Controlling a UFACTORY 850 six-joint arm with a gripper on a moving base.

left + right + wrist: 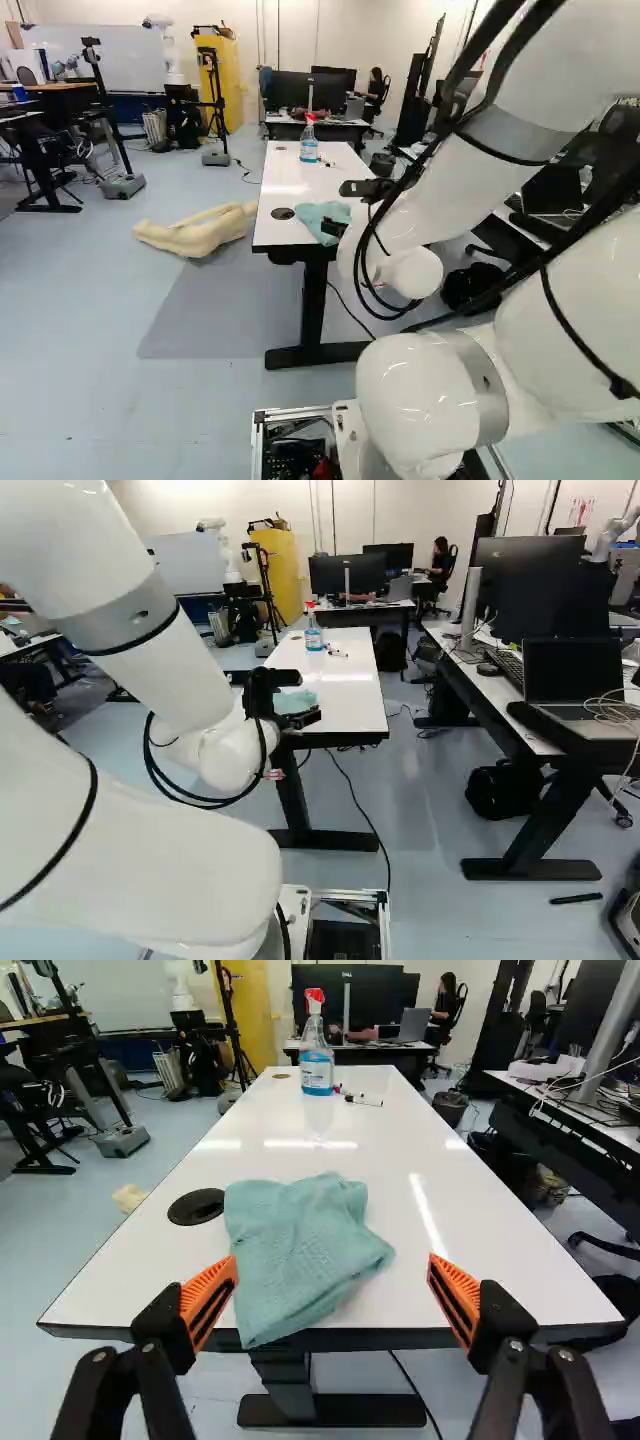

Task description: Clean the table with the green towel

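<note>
White bench (480, 1210), green towel (297, 1245) crumpled at its near edge.
Straight ahead of the hand (330, 1300) and just below its spread orange fingers (207, 1295), the towel lies slightly toward the left one, one corner drooping over the edge; the hand is wide open, grasping nothing.

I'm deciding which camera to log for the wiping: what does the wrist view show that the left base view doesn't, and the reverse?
Only the wrist view shows the gripper with its jaws open, wide of the green towel. Only the left base view shows most of the beige object lying on the floor. Both show towel, white table, its cable hole and spray bottle.
</note>
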